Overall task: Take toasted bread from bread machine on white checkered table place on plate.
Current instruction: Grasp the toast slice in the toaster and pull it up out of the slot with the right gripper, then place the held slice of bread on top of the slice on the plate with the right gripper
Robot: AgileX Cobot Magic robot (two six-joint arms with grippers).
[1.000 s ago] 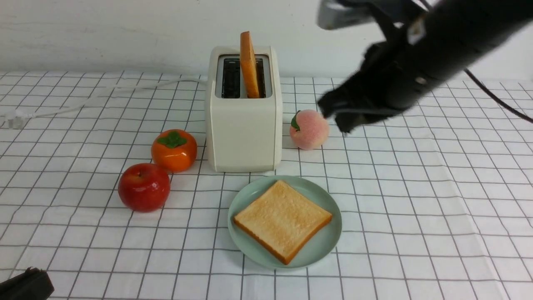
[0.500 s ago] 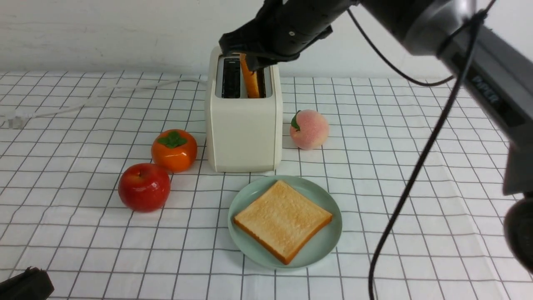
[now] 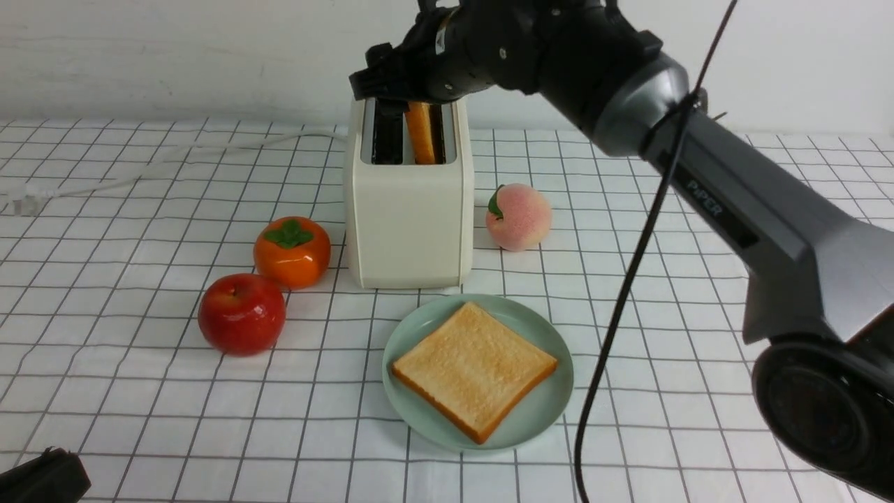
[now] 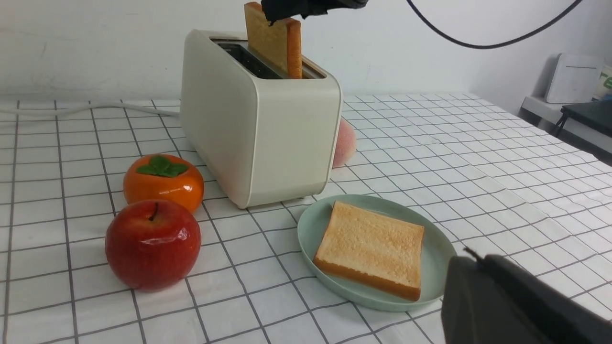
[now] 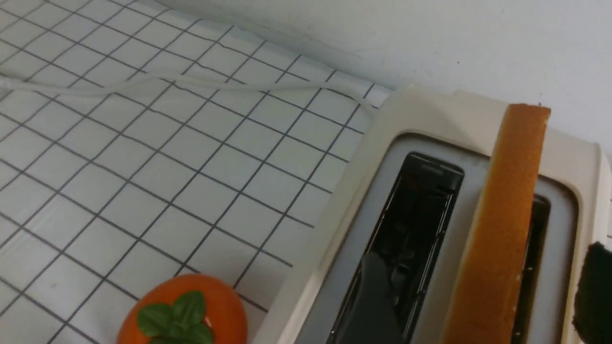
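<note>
The right gripper [image 3: 415, 103] hung over the bread machine [image 3: 408, 223], its fingers [image 5: 377, 296] apart on either side of the upright toasted bread [image 3: 421, 136] in one slot. A second slice [image 3: 475, 367] lay flat on the plate [image 3: 559, 402] (the left gripper [image 3: 42, 478] had its fingers together).
</note>
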